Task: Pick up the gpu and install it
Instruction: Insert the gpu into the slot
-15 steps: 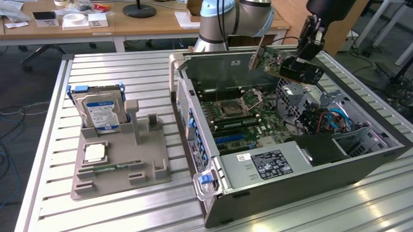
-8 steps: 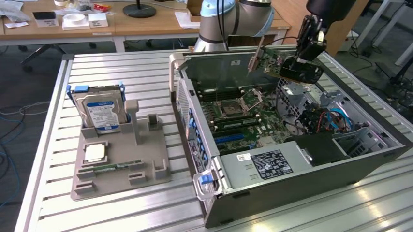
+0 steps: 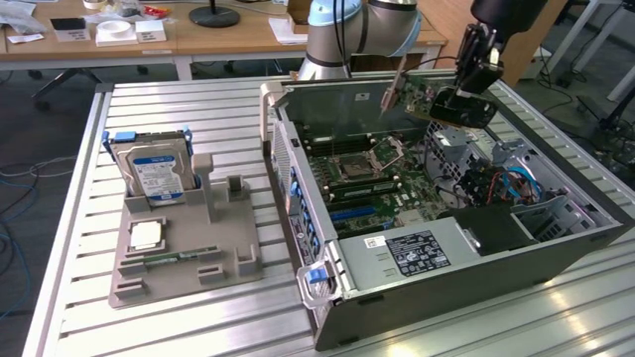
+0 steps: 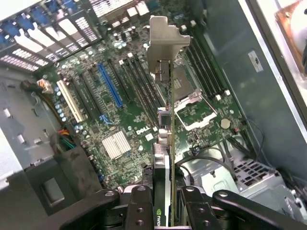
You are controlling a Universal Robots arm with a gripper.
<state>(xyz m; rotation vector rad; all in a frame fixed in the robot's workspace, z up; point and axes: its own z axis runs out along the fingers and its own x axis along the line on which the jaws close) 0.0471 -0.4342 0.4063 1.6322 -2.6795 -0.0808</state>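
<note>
- The hand (image 3: 448,103) is pinching the gpu (image 3: 415,88). In the wrist view, one of its fingers (image 4: 139,211) sits on each face of the card, pressed against it at the near end.
- The gpu hangs in the air above the open computer case (image 3: 328,245), near the case's far wall and toward the exterior view's right. It touches nothing but the hand.
- From the wrist, the card appears edge-on and runs straight out from the hand. Its silver bracket (image 4: 165,40) is at the far tip, and the motherboard (image 4: 120,120) is well below.
- The step in hand looks like carrying the card over the board to its slot. The long blue slot (image 4: 109,86) seems the likely seat, and it lies off to one side of the card's edge, not under it.
- To do this well, I judge:
  - The card's connector edge should stay parallel to the slot.
  - The bracket should point toward the vented rear openings (image 4: 57,33).
  - The approach should be level, since a tilted card would catch on one end.
  - The grip is near one end, so the free end may sag or swing, and slow travel helps.
  - The loose cables (image 4: 211,160) near the drive cage could snag the card.
- The hard drive (image 3: 154,171) stands in its grey holder (image 3: 178,260) on the table (image 3: 198,320), well apart from the hand.
</note>
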